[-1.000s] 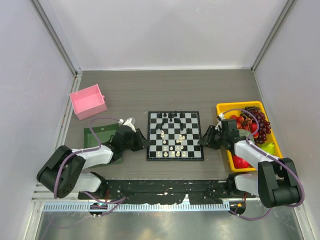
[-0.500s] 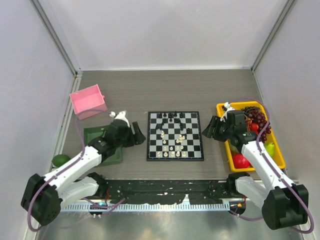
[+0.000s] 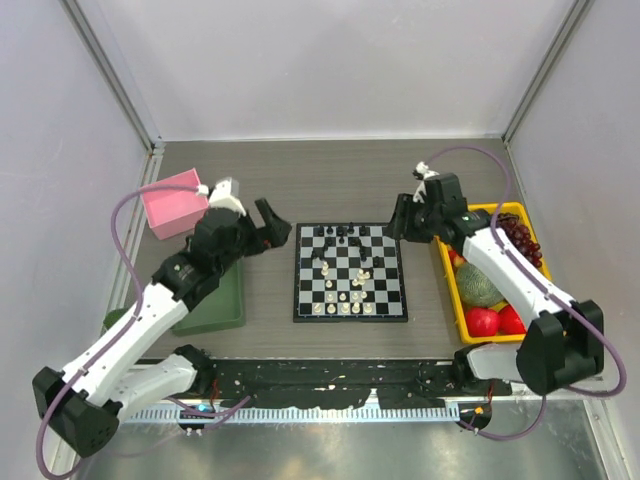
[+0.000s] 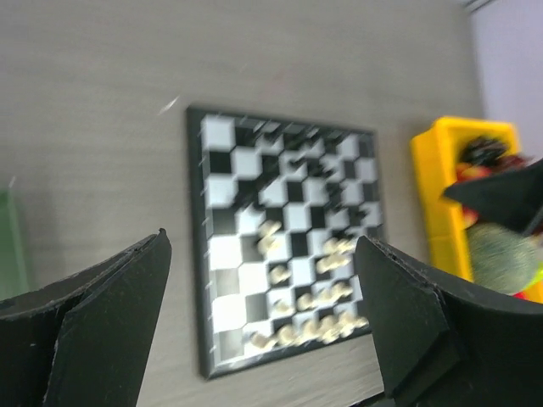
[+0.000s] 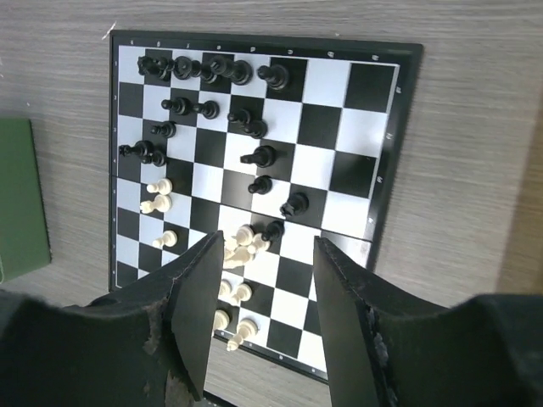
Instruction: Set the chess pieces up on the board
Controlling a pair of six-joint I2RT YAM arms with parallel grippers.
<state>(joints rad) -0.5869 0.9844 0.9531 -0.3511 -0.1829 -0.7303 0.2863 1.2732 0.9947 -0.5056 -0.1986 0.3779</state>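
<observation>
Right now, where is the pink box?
In the top view, the pink box sits far left on the table, just beyond the green tray and left of the board.

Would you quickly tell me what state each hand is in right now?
Left hand: open, holding nothing.
Right hand: open, holding nothing.

We find bare worktop (image 3: 330,180) beyond the board (image 3: 351,272) and a narrow strip along its near edge. On the board, chess pieces (image 3: 340,233) crowd the middle and left columns; the right columns are free. Left of the board a green tray (image 3: 222,300) and pink box (image 3: 165,210) block the way; right of it, a yellow bin (image 3: 450,290) of fruit (image 3: 482,321).
</observation>
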